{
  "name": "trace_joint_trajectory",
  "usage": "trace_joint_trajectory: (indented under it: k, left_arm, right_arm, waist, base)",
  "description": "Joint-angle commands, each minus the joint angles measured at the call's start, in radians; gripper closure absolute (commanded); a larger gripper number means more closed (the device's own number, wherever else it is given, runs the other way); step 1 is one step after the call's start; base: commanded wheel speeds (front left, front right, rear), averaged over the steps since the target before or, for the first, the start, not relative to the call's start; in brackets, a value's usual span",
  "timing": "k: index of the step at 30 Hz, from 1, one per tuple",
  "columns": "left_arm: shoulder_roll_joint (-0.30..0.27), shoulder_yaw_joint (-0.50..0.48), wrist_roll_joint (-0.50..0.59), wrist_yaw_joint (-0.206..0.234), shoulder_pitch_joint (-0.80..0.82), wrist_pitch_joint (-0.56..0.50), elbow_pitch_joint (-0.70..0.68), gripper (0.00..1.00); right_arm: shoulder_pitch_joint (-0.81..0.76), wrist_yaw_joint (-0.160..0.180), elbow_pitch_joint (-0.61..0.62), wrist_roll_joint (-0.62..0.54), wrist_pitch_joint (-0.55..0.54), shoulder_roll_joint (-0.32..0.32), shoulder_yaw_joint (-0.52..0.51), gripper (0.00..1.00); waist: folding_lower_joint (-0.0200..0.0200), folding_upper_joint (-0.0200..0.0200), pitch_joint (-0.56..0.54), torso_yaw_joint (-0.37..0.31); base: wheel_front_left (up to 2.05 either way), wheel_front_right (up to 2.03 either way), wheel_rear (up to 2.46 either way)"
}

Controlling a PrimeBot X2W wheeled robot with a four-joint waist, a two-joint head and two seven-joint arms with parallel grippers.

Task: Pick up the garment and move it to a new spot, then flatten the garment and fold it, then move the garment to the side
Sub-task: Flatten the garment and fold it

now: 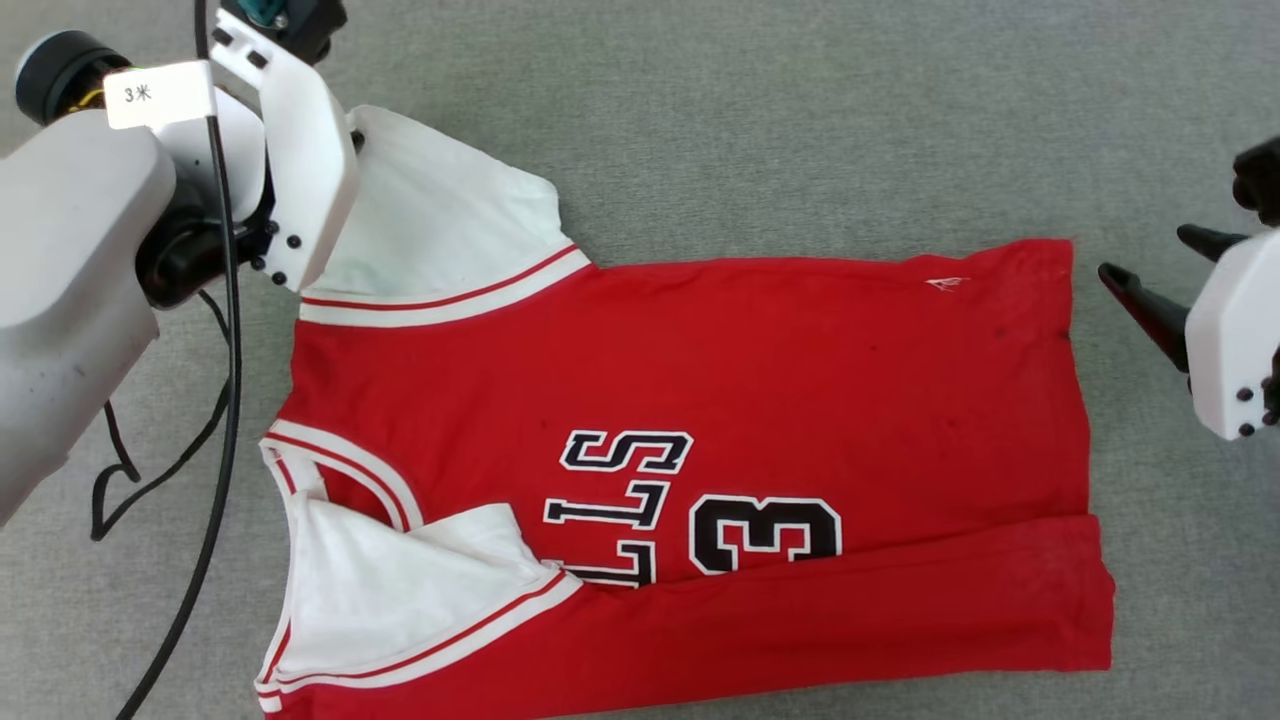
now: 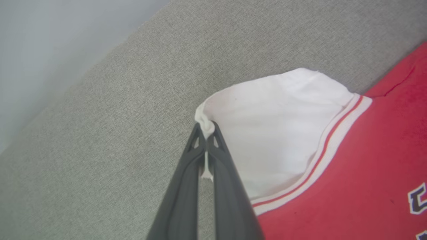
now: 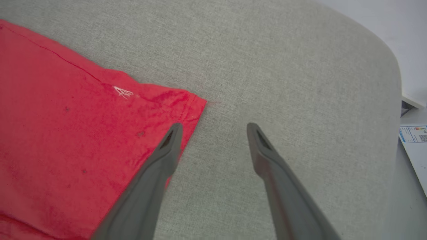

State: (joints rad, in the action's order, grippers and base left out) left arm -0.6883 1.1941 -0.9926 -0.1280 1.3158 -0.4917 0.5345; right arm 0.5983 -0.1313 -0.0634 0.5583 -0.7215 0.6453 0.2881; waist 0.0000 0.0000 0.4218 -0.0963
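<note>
The garment (image 1: 700,400) lies across the middle of the frame, my left gripper (image 2: 206,128) pinches its upper-left sleeve (image 2: 267,133) tight, my right gripper (image 3: 213,130) is spread wide and empty, so I should grab the hem corner (image 3: 186,103) before I lift.

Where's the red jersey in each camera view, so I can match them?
Head view: the garment spreads across the centre, collar left.
Left wrist view: right side, its white sleeve pinched in the left gripper.
Right wrist view: left side, hem corner by the right gripper.
Shared landmark: the grey cloth surface.
</note>
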Motion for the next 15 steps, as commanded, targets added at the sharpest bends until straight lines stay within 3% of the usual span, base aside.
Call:
trace_joint_trajectory:
  k: [1, 7, 15]
  left_arm:
    - [0.001, 0.004, 0.003, -0.001, 0.001, 0.005, -0.003, 1.0]
    - [0.01, 0.009, 0.004, -0.002, 0.021, 0.02, -0.024, 1.0]
    - [0.015, 0.014, 0.01, -0.001, 0.048, 0.038, -0.037, 1.0]
  right_arm:
    - [0.017, 0.001, -0.005, 0.007, -0.012, 0.002, 0.007, 0.0]
    - [0.113, 0.001, -0.081, 0.045, -0.171, 0.007, 0.092, 0.0]
    - [0.212, 0.001, -0.219, 0.034, -0.197, -0.051, 0.218, 0.0]
  waist:
    - [0.0, 0.0, 0.004, 0.006]
    - [0.0, 0.0, 0.028, 0.029]
    - [0.0, 0.0, 0.066, 0.044]
  base:
    - [0.0, 0.0, 0.0]
    - [0.0, 0.0, 0.0]
    - [0.0, 0.0, 0.0]
